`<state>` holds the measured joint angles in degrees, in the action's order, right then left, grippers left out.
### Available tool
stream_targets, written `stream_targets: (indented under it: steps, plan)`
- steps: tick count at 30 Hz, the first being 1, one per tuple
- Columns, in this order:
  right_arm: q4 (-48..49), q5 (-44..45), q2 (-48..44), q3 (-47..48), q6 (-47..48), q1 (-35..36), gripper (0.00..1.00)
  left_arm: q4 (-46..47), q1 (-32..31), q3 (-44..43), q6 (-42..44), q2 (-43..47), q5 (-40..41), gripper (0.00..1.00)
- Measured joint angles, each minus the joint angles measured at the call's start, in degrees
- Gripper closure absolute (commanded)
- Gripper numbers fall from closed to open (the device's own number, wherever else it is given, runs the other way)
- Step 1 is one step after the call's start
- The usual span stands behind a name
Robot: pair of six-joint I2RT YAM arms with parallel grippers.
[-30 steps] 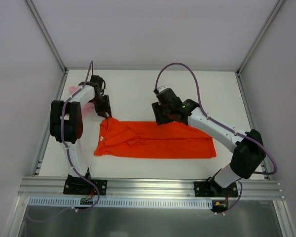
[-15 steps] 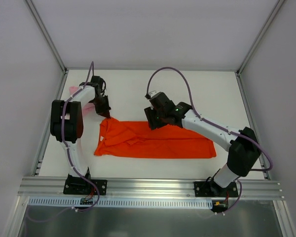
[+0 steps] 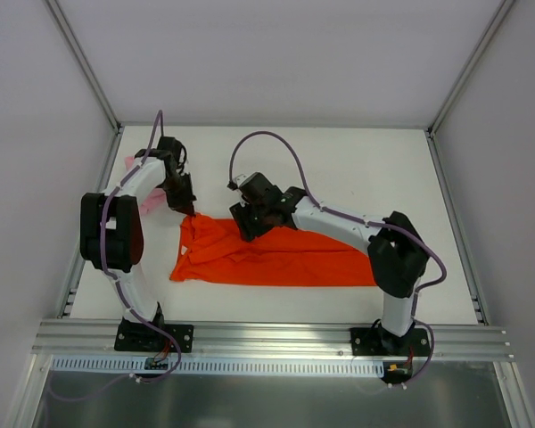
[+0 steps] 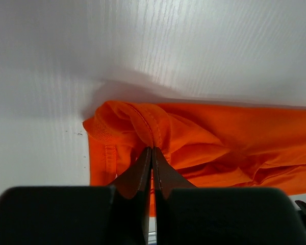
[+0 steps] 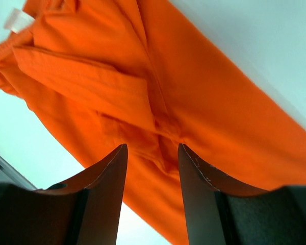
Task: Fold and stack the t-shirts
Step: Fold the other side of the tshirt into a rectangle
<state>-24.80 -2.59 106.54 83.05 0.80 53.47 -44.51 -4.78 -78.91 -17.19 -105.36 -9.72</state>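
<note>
The orange-red t-shirt [image 3: 276,257] lies as a long folded strip across the white table [image 3: 357,169]. My left gripper [image 3: 190,210] is shut on the shirt's far left corner; in the left wrist view the closed fingertips [image 4: 152,149] pinch a bunched seam of the orange cloth [image 4: 219,138]. My right gripper [image 3: 248,230] is open and hovers over the shirt's left part; in the right wrist view its jaws [image 5: 152,148] stand apart over a crease in the orange cloth [image 5: 204,97]. The pale pink t-shirt [image 3: 143,183] shows only as a sliver behind the left arm.
White walls enclose the table on three sides, and the left wall is close to the left arm. An aluminium rail [image 3: 276,337] runs along the near edge by the arm bases. The right arm's cable [image 3: 266,135] loops above the table.
My right gripper has moved left along the shirt's far edge, from the middle to near the left end. The left gripper has just shut on the corner and has shifted slightly farther back.
</note>
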Motion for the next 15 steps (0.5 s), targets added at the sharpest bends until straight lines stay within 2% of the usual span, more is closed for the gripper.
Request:
stream_targets:
  steps: [7,15]
  plan:
    - [0.59,-3.30,6.60,7.34,3.08,-0.02,0.55,-1.53,0.00,1.73,0.00,0.44,0.87,1.00]
    - [0.52,-7.39,10.32,8.98,4.42,-0.02,0.55,-2.36,0.00,2.62,-0.02,1.18,1.27,1.00]
